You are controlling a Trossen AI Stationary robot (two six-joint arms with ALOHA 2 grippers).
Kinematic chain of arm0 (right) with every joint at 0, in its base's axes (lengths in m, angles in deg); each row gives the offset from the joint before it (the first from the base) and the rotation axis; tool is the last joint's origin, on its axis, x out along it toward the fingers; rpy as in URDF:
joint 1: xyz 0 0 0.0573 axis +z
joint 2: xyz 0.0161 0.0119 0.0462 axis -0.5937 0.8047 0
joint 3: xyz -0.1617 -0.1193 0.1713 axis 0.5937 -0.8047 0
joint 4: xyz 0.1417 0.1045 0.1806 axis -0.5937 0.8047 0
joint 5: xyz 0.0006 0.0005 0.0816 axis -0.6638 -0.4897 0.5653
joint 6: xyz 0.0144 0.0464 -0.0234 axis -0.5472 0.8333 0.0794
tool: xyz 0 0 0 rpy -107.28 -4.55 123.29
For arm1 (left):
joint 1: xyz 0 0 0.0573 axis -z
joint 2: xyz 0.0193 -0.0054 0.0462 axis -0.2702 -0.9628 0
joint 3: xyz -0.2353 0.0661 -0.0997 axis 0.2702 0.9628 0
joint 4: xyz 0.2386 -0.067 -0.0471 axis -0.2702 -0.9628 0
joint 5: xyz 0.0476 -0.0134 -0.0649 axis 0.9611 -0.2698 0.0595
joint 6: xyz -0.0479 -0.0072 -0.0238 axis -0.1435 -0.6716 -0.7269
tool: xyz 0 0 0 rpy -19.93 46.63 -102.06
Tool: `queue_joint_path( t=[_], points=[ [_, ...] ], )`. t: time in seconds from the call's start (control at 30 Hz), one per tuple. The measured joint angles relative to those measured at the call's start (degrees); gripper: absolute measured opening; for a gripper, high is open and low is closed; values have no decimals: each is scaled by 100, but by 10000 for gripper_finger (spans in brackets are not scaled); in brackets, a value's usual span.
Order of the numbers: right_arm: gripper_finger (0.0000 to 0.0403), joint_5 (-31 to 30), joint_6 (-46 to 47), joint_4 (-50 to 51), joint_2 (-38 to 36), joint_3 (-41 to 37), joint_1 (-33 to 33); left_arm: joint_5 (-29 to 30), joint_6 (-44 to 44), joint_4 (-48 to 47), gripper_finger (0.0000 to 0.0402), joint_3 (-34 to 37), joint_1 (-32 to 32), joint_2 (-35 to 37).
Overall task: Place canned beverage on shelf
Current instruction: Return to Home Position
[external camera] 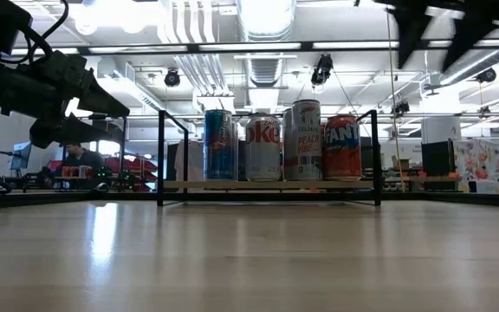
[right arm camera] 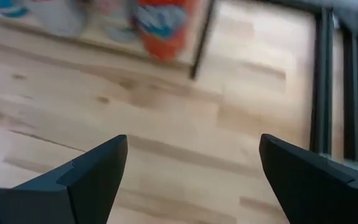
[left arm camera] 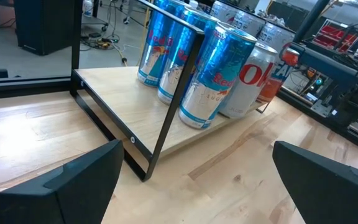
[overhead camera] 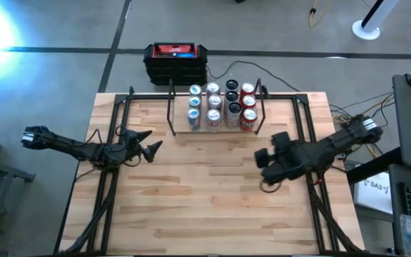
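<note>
Now twelve cans (overhead camera: 213, 101) stand on the shelf (overhead camera: 182, 123) — left claw (overhead camera: 155, 140) and right claw (overhead camera: 262, 169) both agape.

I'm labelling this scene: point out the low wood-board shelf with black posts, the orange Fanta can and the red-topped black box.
Low wood-board shelf with black posts (external camera: 267, 185), low view, board's front edge.
Orange Fanta can (external camera: 342, 147), low view, label.
Red-topped black box (overhead camera: 173, 51), high view, red top.

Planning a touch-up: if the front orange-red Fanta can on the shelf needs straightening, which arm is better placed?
Right, probably. The right claw hangs open off the right end of the low wood-board shelf, facing the orange-red Fanta can. The left claw sits beyond the end with the tall blue cans.
</note>
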Motion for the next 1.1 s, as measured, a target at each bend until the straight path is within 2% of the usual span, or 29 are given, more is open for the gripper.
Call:
queue_joint_path(
  t=[0.1, 0.2, 0.27, 0.37, 0.5, 0.6, 0.73, 0.9, 1.1],
  points=[
    [349, 146, 680, -322, -398, -639, 355, 1, -1, -2, 398, 0, -1, 0],
    [349, -309, 424, -1310, -796, -1249, 695, 0, 0, 0, 398, 0, 0, 0],
    [349, -931, -376, -2292, -1091, -1692, 817, 0, 0, -2, 398, 0, -1, 0],
    [349, -1722, -2124, -4098, -1476, -2398, 871, 2, -2, -2, 398, 0, 0, 0],
    [349, -1939, -4496, -6484, -1999, -3196, 854, 0, 0, -2, 398, -2, 0, 0],
    [349, -1932, -5781, -7676, -2282, -3638, 853, 1, 0, -2, 398, 0, -1, 0],
    [349, -1882, -6738, -8154, -2646, -4005, 853, 0, 0, -2, 398, 0, 0, 0],
    [349, -1541, -6785, -8167, -3150, -4400, 854, 0, 0, -2, 398, 0, -1, 0],
    [349, -1535, -6782, -8167, -3926, -4948, 855, 2, -2, -2, 398, 0, -1, 0]
  ],
)
